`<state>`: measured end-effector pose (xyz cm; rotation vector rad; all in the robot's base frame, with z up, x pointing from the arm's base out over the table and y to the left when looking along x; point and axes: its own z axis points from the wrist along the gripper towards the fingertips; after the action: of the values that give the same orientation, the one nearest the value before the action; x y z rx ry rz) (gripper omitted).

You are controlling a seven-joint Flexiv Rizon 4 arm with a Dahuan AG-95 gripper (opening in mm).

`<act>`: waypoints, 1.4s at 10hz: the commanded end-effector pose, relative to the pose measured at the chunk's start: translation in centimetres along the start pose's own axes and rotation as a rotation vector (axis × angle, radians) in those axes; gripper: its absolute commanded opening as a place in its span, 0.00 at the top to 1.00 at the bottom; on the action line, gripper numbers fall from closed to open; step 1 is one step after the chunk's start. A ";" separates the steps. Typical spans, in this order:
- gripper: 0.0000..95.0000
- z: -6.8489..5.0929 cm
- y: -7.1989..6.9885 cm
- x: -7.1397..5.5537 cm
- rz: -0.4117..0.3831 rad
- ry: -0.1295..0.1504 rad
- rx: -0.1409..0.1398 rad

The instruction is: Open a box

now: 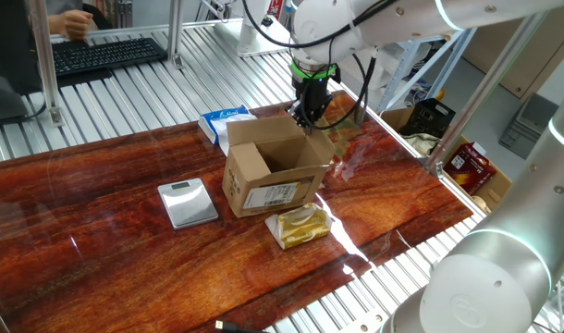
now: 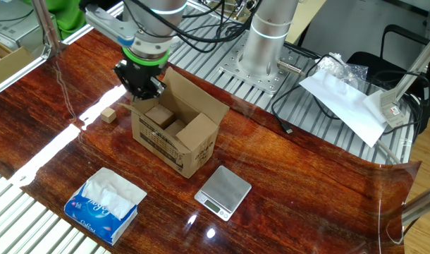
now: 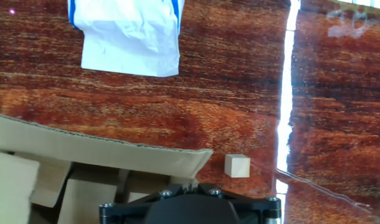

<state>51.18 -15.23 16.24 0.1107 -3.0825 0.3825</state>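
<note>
Gripper (image 2: 139, 83) sits at the box's (image 1: 273, 171) far top edge, jaws pressed together, nothing visibly pinched; it looks to be against or just above the flap on that side, contact unclear.

Box stands upright mid-table (image 1: 97, 231). Top is open: one long flap stands raised, the flap by the gripper is folded outward, interior exposed. Judgement: task mostly done, last flap possibly still to be pushed fully back, then retract.

Inside the box: small wooden blocks (image 2: 166, 120), at least two, count uncertain.

Around the box: one loose wooden cube (image 2: 108, 114) on the table just beside it, on the gripper side. Yellow packet (image 1: 301, 225) near the label side. Digital scale (image 2: 223, 191) near the box. Blue-and-white tissue pack (image 2: 104, 200) near it, apart.
</note>
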 end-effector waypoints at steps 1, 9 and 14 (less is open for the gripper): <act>1.00 0.3 -0.4 0.2 -0.002 0.003 -0.005; 1.00 1.1 -0.9 0.2 -0.042 0.002 -0.050; 1.00 2.5 -1.1 -0.1 -0.057 -0.023 -0.032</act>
<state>51.32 -16.89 14.06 0.2029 -3.0997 0.3306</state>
